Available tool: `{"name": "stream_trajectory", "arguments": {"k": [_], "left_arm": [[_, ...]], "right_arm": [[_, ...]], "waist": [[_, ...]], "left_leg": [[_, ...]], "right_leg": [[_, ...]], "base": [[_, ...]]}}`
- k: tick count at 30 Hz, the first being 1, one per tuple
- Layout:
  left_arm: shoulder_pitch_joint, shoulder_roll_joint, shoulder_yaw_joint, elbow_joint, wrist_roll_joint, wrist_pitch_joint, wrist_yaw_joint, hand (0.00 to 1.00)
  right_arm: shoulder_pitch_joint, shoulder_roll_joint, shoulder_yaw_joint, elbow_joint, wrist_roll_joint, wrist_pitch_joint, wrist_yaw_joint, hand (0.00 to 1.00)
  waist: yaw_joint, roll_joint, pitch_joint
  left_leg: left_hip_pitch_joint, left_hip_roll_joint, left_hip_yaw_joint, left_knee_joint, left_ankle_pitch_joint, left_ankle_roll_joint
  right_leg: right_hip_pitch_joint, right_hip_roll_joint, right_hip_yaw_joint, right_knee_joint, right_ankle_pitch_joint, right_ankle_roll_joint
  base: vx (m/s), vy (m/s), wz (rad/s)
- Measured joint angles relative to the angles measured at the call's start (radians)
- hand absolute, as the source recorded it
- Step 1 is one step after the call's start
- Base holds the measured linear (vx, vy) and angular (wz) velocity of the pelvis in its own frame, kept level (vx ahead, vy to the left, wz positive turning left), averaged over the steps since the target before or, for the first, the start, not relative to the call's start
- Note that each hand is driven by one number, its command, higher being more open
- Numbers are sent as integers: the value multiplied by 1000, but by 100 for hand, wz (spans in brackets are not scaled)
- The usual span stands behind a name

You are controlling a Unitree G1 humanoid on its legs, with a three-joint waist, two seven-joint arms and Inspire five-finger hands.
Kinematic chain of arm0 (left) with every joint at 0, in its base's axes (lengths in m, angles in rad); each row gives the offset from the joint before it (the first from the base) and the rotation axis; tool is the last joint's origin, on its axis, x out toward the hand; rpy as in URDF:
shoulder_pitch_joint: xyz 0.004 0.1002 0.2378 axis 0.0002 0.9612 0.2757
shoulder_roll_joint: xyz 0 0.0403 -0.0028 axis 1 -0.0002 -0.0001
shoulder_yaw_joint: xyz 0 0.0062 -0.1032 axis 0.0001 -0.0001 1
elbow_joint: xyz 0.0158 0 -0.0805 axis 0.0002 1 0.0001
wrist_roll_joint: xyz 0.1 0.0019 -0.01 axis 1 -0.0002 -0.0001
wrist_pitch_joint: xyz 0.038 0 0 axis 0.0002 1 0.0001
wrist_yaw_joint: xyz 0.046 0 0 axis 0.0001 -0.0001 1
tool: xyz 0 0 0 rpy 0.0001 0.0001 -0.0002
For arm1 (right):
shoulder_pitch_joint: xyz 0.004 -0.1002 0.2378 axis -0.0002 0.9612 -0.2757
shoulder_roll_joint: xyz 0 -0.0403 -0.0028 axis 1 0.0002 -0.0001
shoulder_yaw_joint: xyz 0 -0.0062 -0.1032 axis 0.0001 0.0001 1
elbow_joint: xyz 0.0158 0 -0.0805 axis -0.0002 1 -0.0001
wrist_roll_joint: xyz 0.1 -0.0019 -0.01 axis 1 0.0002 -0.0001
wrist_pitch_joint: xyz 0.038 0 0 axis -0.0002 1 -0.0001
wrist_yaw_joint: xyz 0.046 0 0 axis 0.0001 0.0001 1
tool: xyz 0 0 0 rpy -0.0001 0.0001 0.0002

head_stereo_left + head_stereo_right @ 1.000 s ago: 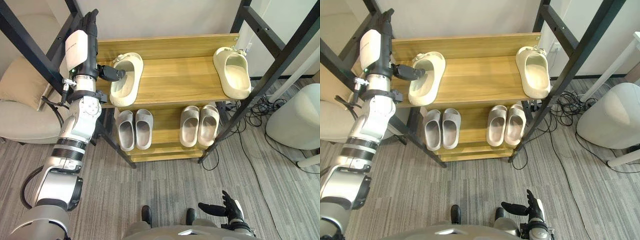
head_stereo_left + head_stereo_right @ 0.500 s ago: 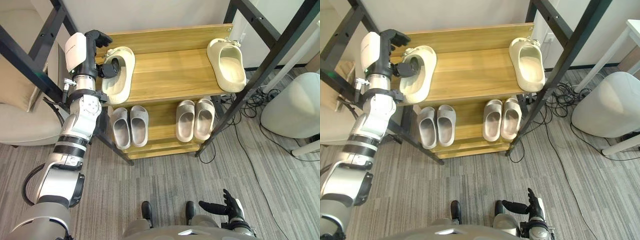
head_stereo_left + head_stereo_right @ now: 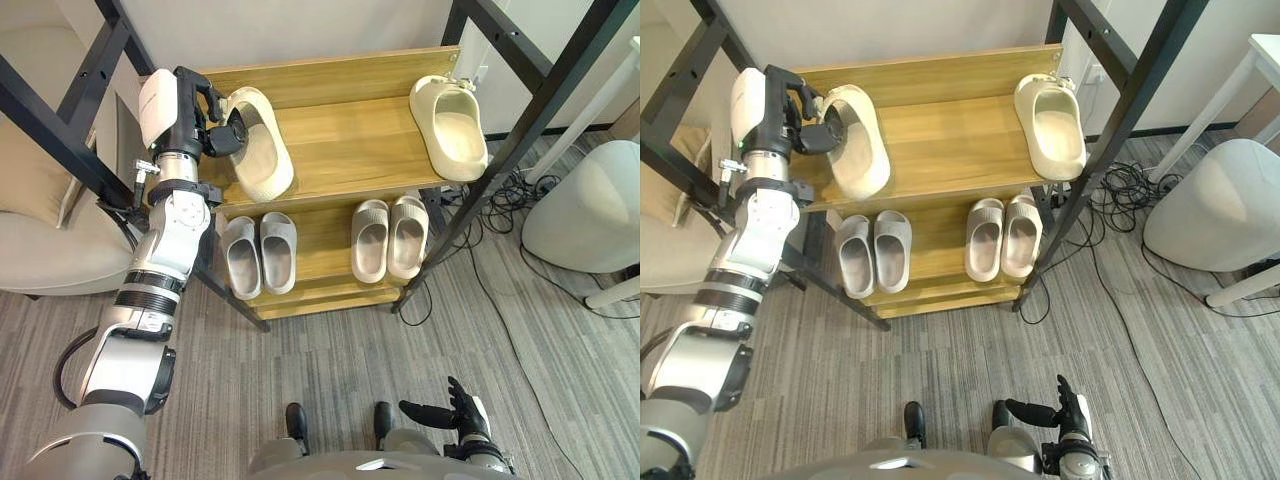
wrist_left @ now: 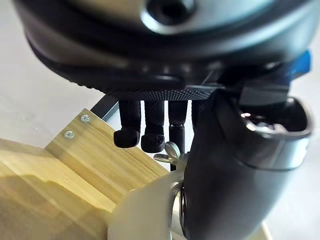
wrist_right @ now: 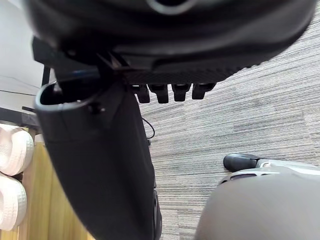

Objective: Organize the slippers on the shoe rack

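Left robot hand (image 3: 215, 128) raised, curled

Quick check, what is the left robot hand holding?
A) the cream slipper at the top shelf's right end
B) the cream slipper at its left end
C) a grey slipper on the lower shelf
B: the left robot hand is curled round the cream slipper at the top shelf's left end.

Wooden shoe rack (image 3: 345, 150) bears cream slippers (image 3: 450, 125) above, grey pairs (image 3: 388, 238) below.
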Motion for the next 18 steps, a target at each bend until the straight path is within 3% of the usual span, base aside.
{"name": "stream_trajectory", "arguments": {"k": [9,18], "left_arm": [[-2,-40,-61,-12,-2,0,15,0],[-69,-89,-89,-17,-3,-1,23,0]], "right_arm": [[2,-9,0,-4,1,-1,-4,100],[13,-16,-8,-36,2,-5,-10,100]], "waist": [[-12,19,9],[-59,42,22]], "left_leg": [[1,-2,-4,0,0,0],[-9,3,51,0,-8,4]], "right_leg": [[2,-2,-5,1,-2,-2],[-41,1,54,5,7,5]], "base": [[-1,0,1],[-1,3,-19]]}}
